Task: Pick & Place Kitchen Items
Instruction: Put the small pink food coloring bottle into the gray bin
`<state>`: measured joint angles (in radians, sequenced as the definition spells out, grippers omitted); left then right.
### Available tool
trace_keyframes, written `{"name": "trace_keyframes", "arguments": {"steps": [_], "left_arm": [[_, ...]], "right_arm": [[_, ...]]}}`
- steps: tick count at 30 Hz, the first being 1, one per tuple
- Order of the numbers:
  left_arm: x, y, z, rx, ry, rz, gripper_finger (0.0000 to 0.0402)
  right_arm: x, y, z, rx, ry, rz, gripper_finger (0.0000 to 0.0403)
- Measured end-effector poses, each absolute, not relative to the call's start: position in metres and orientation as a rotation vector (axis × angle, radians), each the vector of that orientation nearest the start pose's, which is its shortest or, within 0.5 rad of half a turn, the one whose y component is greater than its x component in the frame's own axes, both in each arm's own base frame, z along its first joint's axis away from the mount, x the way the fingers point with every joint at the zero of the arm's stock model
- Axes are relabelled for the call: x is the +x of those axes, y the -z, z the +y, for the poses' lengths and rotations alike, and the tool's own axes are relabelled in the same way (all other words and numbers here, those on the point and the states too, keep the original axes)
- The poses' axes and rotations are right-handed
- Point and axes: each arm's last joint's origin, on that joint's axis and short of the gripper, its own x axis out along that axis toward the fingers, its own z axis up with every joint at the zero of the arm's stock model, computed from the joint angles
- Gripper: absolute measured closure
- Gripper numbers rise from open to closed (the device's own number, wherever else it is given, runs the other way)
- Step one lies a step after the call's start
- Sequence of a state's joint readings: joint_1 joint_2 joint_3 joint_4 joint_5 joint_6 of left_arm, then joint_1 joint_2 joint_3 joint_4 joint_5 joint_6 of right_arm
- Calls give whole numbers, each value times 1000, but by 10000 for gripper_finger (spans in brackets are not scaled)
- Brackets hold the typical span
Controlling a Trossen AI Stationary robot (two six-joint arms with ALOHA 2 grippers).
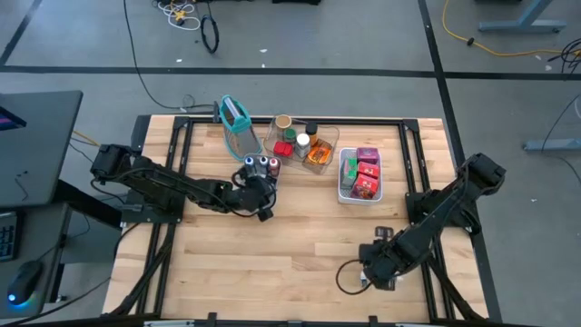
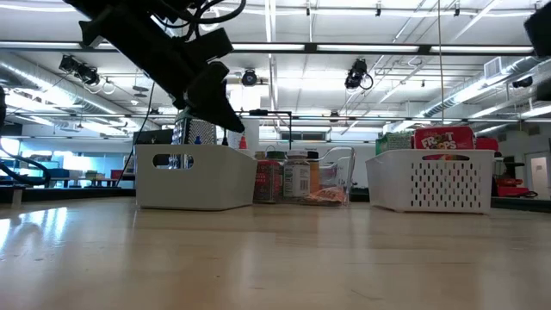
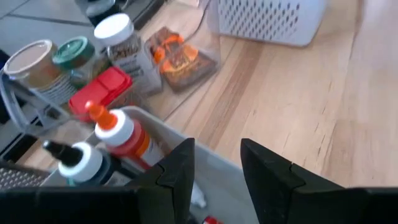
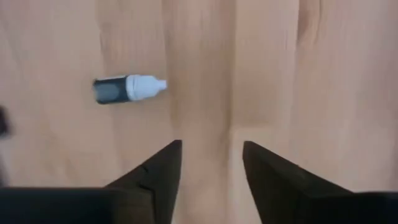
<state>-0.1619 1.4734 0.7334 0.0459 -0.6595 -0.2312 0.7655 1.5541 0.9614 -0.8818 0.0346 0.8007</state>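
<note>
Pale planked tabletop [image 4: 298,74] — capped plastic vial [image 4: 129,89]

My table [image 1: 272,263] is pale wooden planks inside a dark frame. Toward twelve o'clock a teal-rimmed holder [image 1: 235,117] stands upright, with a clear tray [image 1: 328,138] of jars just beside it at its three. At about one o'clock sits a white basket [image 1: 342,186] of packets. A grey bin [image 2: 195,177] rests near centre. One small vial [image 4: 129,88] lies flat on bare wood at five o'clock.
</note>
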Motion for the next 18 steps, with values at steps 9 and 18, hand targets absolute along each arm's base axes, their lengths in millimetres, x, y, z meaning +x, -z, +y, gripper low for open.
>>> {"name": "trace_keyframes", "arguments": {"steps": [9,18], "left_arm": [[287,-188,-31,24,-462,575,264],[287,-189,-31,16,-445,573,264]], "right_arm": [[169,-173,188,421,248,1626,172],[146,-168,211,397,69,1698,174]]}}
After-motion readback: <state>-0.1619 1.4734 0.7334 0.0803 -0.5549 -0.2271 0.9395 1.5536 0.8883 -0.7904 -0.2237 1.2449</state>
